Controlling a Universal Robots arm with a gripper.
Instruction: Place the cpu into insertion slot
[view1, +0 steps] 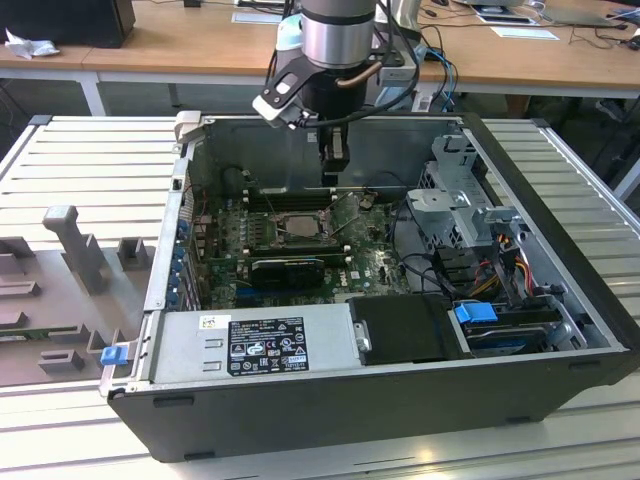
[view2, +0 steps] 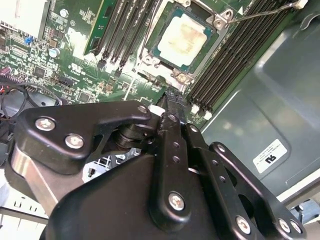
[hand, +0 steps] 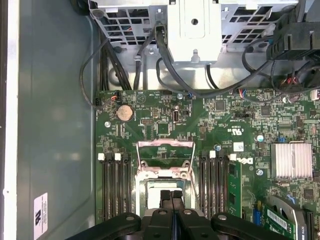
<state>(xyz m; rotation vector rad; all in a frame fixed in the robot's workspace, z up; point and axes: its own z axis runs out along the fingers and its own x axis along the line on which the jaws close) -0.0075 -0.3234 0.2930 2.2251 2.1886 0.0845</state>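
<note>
first, computer case (view1: 350, 400): laid open on its side on the ribbed metal table (view1: 80, 160); its black wall is seen nearest in the exterior view.
power supply (view1: 260, 340): a grey labelled box is set just inside that wall, with a blue clip (view1: 475, 312) towards the exterior view's right.
expansion card (view1: 290, 270): a long dark card is stood on the green motherboard (view1: 370, 255), between the power supply and the socket.
insertion slot (view2: 150, 61): found mid-board and flanked on both sides by the long memory slots (view2: 225, 65); its metal frame is opened, and its thin lever (view2: 260, 12) is seen angled out across the memory slots.
cpu (view2: 183, 33): already seated flat in the insertion slot, pale top upward, squared with the socket and left uncovered.
coin cell (hand: 124, 112): a round silver disc is seen on the board near the opened frame.
pincer (view2: 169, 96): closed, its black fingers pressed together with nothing gripped; it is hung well above the edge of the insertion slot, apart from the cpu.
arm (view1: 335, 35): seen upright above the pincer, with cables looped beside it.
drive cage (view1: 460, 200): bare metal, placed at the exterior view's right of the board, with wires bundled below it.
far table (view1: 180, 45): wooden, set beyond the case, with papers laid on it.
</note>
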